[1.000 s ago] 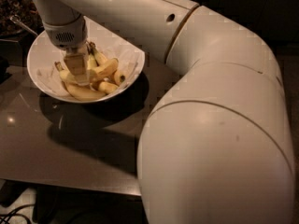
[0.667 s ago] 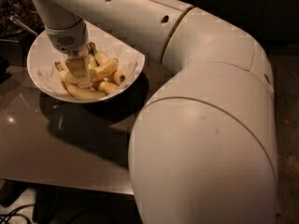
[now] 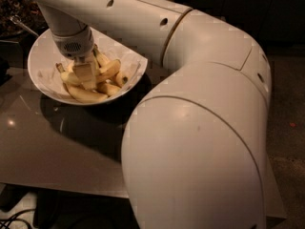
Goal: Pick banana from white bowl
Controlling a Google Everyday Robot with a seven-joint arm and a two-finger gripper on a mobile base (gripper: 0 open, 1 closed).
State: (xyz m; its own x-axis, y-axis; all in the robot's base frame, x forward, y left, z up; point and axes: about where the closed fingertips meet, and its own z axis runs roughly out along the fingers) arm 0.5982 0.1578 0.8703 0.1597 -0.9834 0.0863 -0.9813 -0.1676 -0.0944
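Observation:
The white bowl (image 3: 37, 63) stands at the back left of the table and is lined with white paper. Several yellow bananas (image 3: 86, 96) lie in it. My gripper (image 3: 86, 78) reaches down from the arm's wrist (image 3: 72, 42) into the middle of the bowl and sits among the bananas, touching them. It hides part of the pile, and the contact point is hidden too.
The bowl sits on a glossy grey table (image 3: 52, 147) whose front edge runs along the bottom left. My large white arm link (image 3: 200, 142) fills the right half of the view. Dark clutter (image 3: 14, 11) lies behind the bowl. Dark floor (image 3: 286, 109) is at the right.
The big arm link has swung left and slightly farther from the camera. The gripper has moved lower in the bowl among the bananas.

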